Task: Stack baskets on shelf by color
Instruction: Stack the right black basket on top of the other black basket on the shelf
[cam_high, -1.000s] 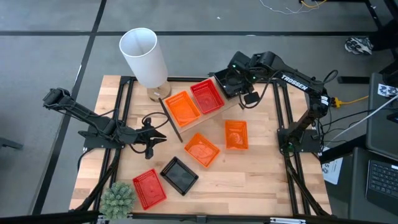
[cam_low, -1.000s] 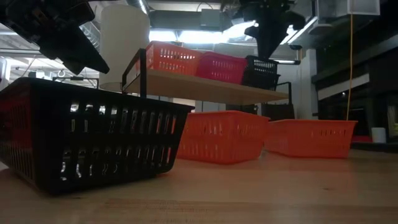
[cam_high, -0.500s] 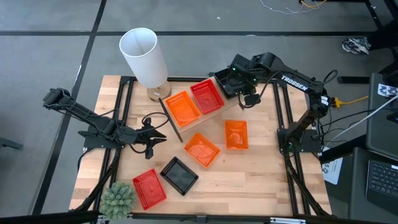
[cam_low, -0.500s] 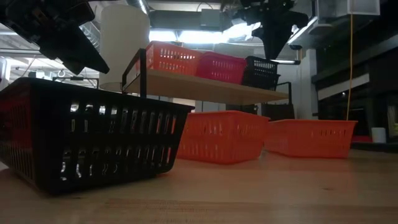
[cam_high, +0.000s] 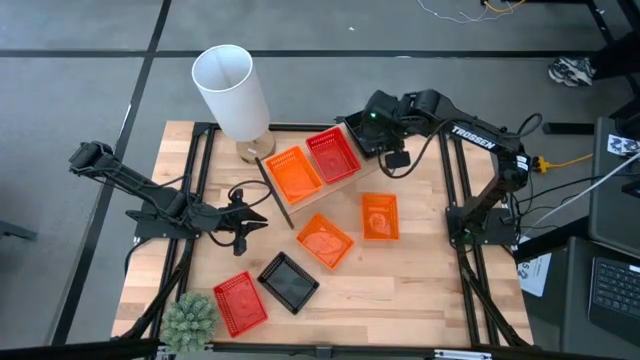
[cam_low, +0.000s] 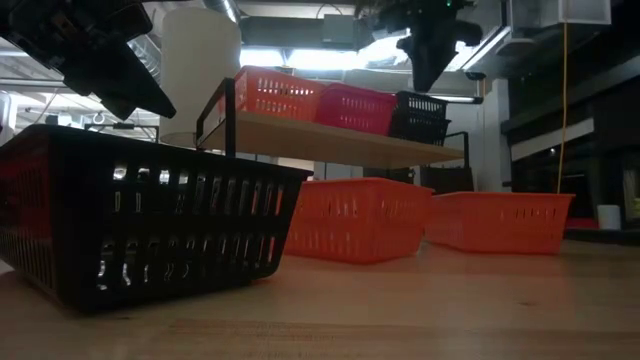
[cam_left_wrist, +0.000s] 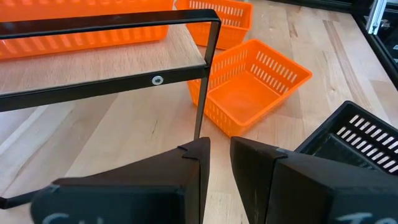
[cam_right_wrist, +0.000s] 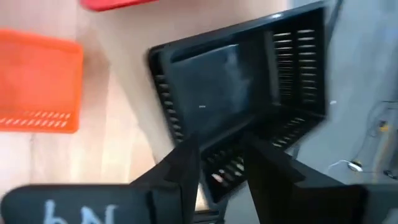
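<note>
- Baskets, shelf lot: orange basket (cam_high: 293, 172), red basket (cam_high: 333, 155) and shelf black basket (cam_low: 418, 115), side by side on the shelf (cam_low: 330, 140), one colour to each place.
- Right gripper (cam_low: 428, 80): over the far end of the shelf, just above the shelf black basket and clear of it. Fingers spread, nothing between them; basket seen beyond them in the right wrist view.
- Change over the last second: gripper turned slightly above the basket's rim in the low view; basket unmoved on the board. Judged as a finished placement and the start of a retreat.
- Meaning for the task: all three colour piles now begun.
- Baskets, table lot, not yet stacked: two orange (cam_high: 324, 240) (cam_high: 379, 216) near the shelf's front; table black basket (cam_high: 288, 281) and table red basket (cam_high: 240, 302) at the near edge.
- Left gripper (cam_high: 250, 222): waiting over the table beside the shelf's near corner, fingers almost together, nothing held.
- Likely next: fetch of one table basket to its matching pile.
</note>
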